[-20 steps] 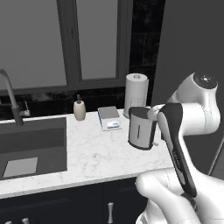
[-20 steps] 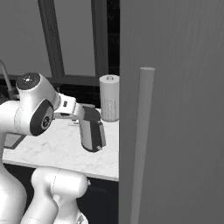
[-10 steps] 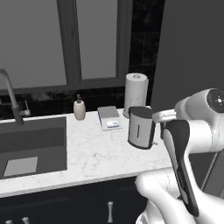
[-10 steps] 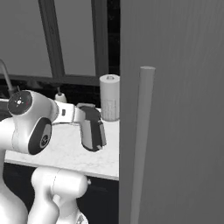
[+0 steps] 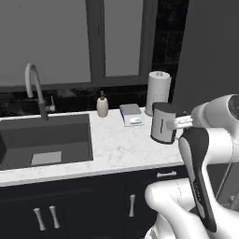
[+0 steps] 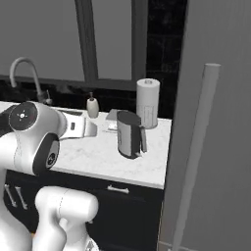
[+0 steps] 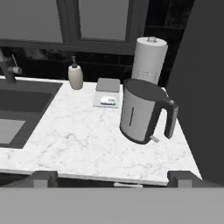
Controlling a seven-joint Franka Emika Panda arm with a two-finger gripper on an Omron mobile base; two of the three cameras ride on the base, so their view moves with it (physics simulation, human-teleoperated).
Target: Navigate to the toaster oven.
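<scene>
The toaster oven is out of view. My gripper [image 7: 113, 180] is open, its two dark fingertips [image 7: 43, 177] standing wide apart with nothing between them. It hangs at the front edge of a white marble counter [image 7: 74, 140] and faces a grey electric kettle [image 7: 140, 116]. The same kettle [image 5: 163, 123] stands just ahead of my folded arm in the left base view, and the kettle [image 6: 130, 133] sits near the counter's right end in the right base view.
A paper towel roll [image 5: 158, 92], a soap dispenser [image 5: 102, 105] and a small scale [image 5: 130, 115] stand at the back of the counter. The dark sink [image 5: 46, 140] with its faucet [image 5: 35, 88] lies to the left. A tall grey cabinet [image 6: 225, 122] with a long handle [image 6: 193, 157] closes off the right.
The whole scene has shifted right in both base views, so the base has moved. My arm has folded lower and closer in front of the cameras.
</scene>
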